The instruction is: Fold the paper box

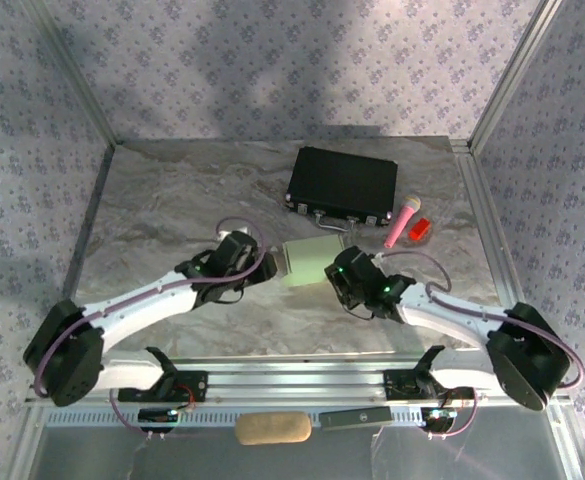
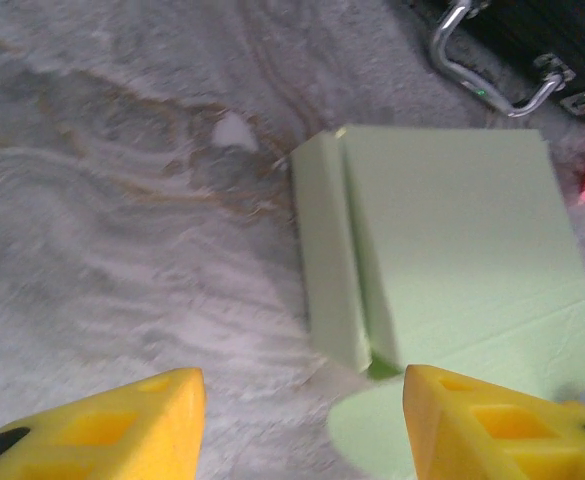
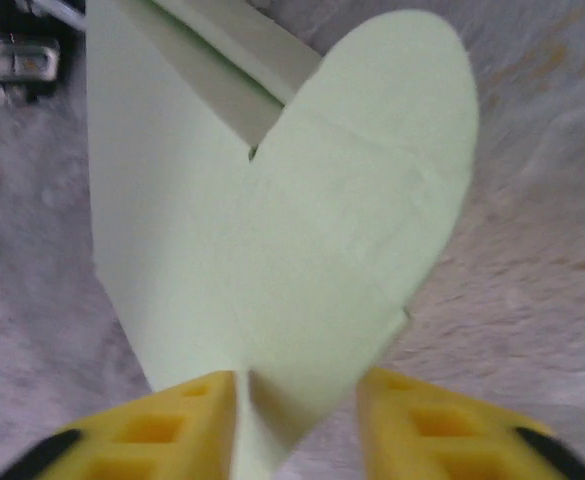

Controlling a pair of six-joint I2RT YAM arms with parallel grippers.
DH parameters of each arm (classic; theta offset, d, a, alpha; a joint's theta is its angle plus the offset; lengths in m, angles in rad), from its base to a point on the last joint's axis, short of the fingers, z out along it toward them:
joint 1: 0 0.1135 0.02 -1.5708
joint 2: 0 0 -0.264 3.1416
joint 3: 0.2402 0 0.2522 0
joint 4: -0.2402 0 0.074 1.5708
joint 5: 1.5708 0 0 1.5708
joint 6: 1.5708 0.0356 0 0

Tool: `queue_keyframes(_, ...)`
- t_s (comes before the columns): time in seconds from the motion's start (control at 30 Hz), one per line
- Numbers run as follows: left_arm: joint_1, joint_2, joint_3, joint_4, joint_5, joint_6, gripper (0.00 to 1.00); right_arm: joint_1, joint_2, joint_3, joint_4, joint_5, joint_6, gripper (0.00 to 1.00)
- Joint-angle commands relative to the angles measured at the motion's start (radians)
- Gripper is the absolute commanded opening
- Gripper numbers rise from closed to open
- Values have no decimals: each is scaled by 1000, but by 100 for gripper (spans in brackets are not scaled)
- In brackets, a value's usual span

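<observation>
marbled table (image 1: 172,200), paper box (image 1: 307,260), black case (image 1: 342,183), pink toy (image 1: 404,220)

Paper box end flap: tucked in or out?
Out. The rounded flap sticks out flat past the paper box body, into the open right gripper.

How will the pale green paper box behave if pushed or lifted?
Probably light and floppy: the paper box is thin card, and its rounded flap sticks out unsupported, so it may bend when lifted. Pushed, it would likely slide on the table, not roll, since it lies flat.
</observation>
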Motion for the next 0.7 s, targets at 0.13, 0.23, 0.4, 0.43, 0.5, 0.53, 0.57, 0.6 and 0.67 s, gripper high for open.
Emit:
queue_keyframes(0.13, 48, 170, 153, -1, 200, 127, 54, -121, -206, 119, -299, -50, -458, 59)
queue_keyframes(0.23, 49, 217, 170, 7, 219, 127, 53, -288, -170, 165, -240, -198, -702, 60)
queue_keyframes(0.4, 44, 235, 145, 51, 231, 101, 52, -415, 49, 289, -234, -331, -949, 54)
queue_keyframes(0.43, 40, 235, 137, 59, 230, 93, 52, -423, 92, 309, -234, -347, -986, 53)
queue_keyframes(0.5, 33, 242, 117, 80, 225, 82, 52, -427, 172, 347, -230, -370, -1044, 52)
queue_keyframes(0.53, 28, 251, 112, 95, 228, 77, 53, -427, 209, 362, -227, -383, -1067, 52)
queue_keyframes(0.57, 28, 261, 108, 106, 233, 72, 53, -424, 234, 370, -220, -393, -1084, 52)
queue_keyframes(0.6, 27, 275, 104, 119, 240, 68, 52, -423, 261, 376, -212, -400, -1097, 51)
queue_keyframes(0.67, 23, 299, 102, 143, 249, 60, 52, -418, 307, 377, -202, -399, -1105, 51)
